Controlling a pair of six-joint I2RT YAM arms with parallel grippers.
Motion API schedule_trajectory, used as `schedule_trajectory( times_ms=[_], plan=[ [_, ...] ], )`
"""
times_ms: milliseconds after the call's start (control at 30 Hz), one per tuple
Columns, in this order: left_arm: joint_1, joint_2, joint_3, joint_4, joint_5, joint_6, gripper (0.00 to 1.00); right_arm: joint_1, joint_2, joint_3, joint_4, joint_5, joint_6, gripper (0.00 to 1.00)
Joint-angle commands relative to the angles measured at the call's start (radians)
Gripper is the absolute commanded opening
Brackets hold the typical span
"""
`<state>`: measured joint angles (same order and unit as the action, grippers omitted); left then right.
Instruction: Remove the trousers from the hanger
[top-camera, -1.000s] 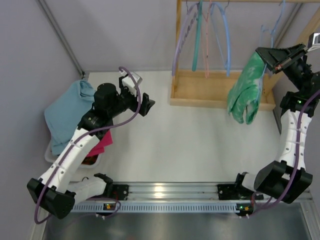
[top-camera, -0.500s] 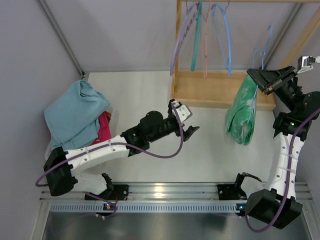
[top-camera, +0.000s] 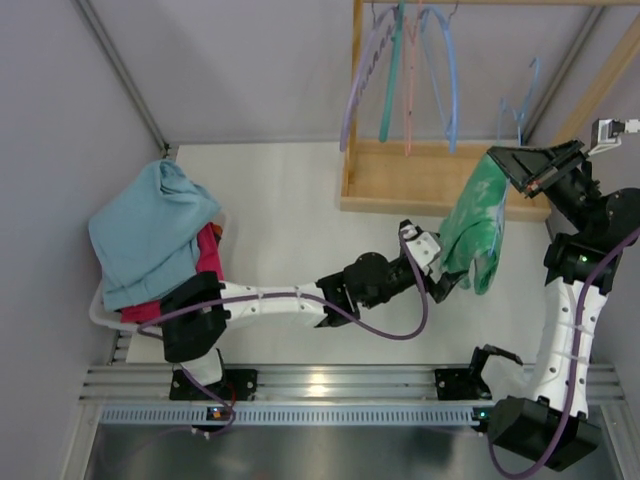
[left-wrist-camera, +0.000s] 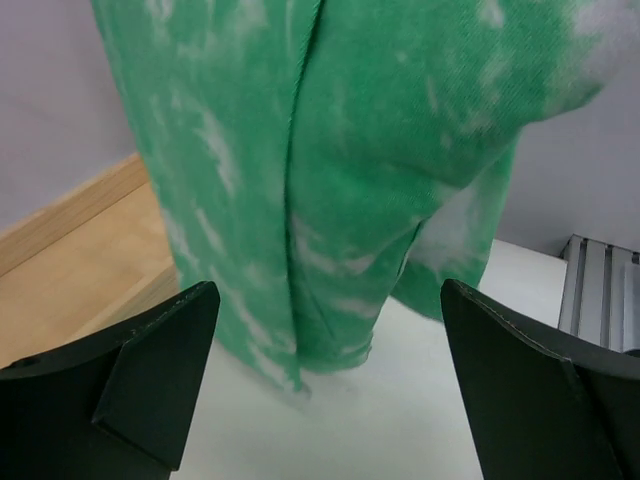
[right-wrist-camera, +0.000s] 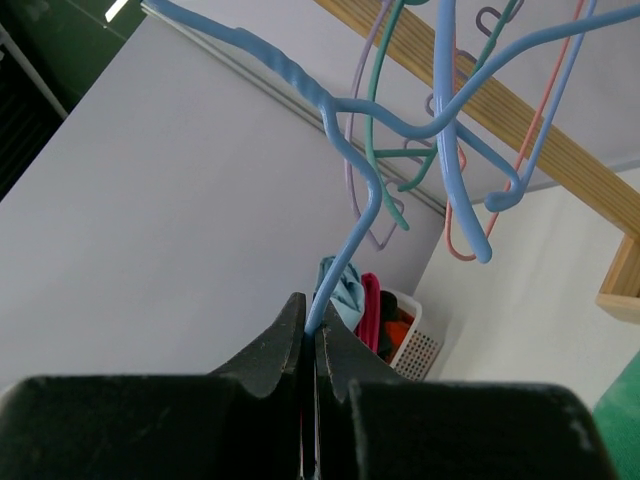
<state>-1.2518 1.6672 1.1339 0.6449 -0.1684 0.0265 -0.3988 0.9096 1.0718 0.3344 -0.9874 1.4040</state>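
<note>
The green tie-dye trousers (top-camera: 475, 225) hang from the thin pale blue hanger (top-camera: 520, 100) at the right of the table. Their lower end hangs well above the tabletop. My right gripper (top-camera: 497, 157) is shut on the hanger's stem (right-wrist-camera: 345, 260) and holds it up in the air; the right wrist view shows the jaws (right-wrist-camera: 312, 330) closed around the wire. My left gripper (top-camera: 440, 268) is open, high over the table, right beside the trousers' lower end. In the left wrist view the trousers (left-wrist-camera: 330, 150) fill the space ahead of the spread fingers (left-wrist-camera: 150, 380), not between them.
A wooden rack (top-camera: 440, 180) stands at the back with lilac, teal, pink and brighter blue hangers (top-camera: 405, 70) on its rail. A white basket (top-camera: 105, 310) at the left holds a light blue garment (top-camera: 150, 235) and a magenta one (top-camera: 205, 265).
My left arm has swung from the basket across the table to the trousers' lower end. My right gripper has shifted the hanger and trousers slightly left and towards the middle.
</note>
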Motion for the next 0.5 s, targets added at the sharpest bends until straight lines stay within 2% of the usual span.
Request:
schedule_trajectory(
  times_ms=[0, 233, 467],
  plan=[
    [-0.014, 0.083, 0.063, 0.206, -0.071, -0.023, 0.99, 0.021, -0.034, 0.074, 0.075, 0.043, -0.031, 0.00],
    [-0.011, 0.196, 0.070, 0.285, -0.120, 0.033, 0.99, 0.034, -0.037, 0.093, 0.045, 0.033, -0.045, 0.00],
    [0.012, 0.301, 0.162, 0.338, -0.187, 0.093, 0.99, 0.043, -0.052, 0.082, -0.009, 0.020, -0.077, 0.00]
  ],
)
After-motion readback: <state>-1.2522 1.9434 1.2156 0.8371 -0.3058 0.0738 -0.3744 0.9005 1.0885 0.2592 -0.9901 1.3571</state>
